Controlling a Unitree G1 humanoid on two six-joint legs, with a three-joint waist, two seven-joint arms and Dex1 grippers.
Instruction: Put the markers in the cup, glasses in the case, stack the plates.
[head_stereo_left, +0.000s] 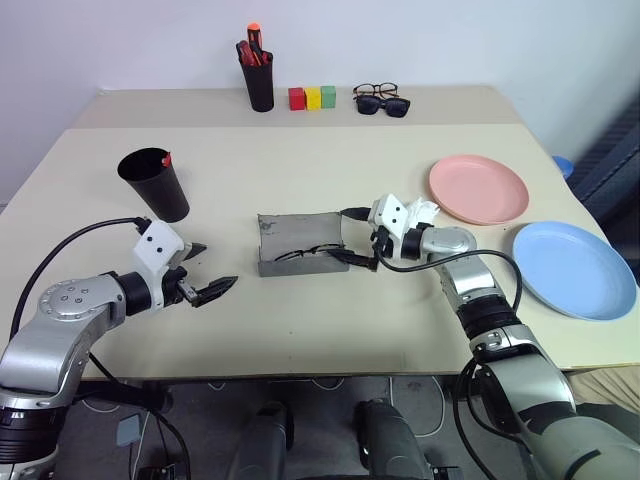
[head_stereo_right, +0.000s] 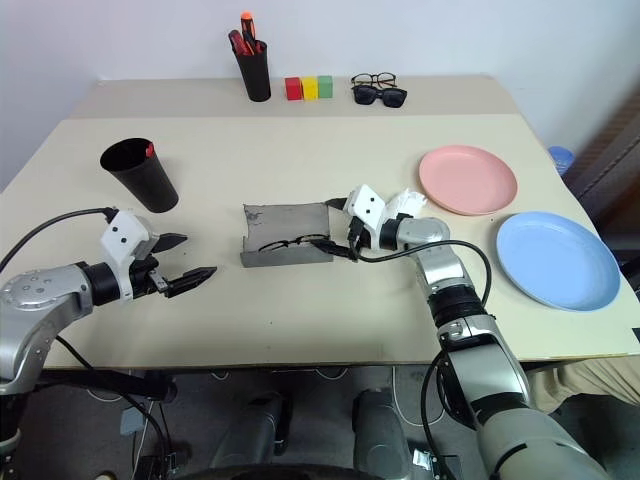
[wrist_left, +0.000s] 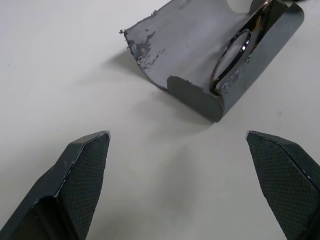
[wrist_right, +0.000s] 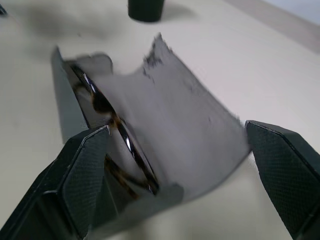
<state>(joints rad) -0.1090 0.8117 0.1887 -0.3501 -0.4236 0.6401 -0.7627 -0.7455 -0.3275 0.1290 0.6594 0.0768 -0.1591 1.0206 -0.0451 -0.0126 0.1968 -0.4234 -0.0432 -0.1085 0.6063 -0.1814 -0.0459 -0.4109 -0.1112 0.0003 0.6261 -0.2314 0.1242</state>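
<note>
The left hand (wrist_left: 177, 185) shows its two black textured fingers (wrist_left: 82, 180) rising from the lower corners of the frame, spread wide with bare desk (wrist_left: 60, 65) between them. In the upper right of the frame lies the grey case (wrist_left: 190, 45), open, its flap spread flat. The glasses (wrist_left: 235, 55) sit inside the tray along its front wall.

Grey rectangular felt-like case (wrist_left: 195, 45): matt, fuzzy surface, frayed and rough along its flap edge. Tortoiseshell spectacles (wrist_left: 235, 52) inside: glossy plastic. Black gripper fingers (wrist_left: 82, 175): cross-hatched textured pads (rubber-like). Salmon pink round plate (head_stereo_left: 478, 188) and light blue round plate (head_stereo_left: 572, 268): smooth plastic. Beige table (head_stereo_left: 300, 320): smooth, matt.
</note>
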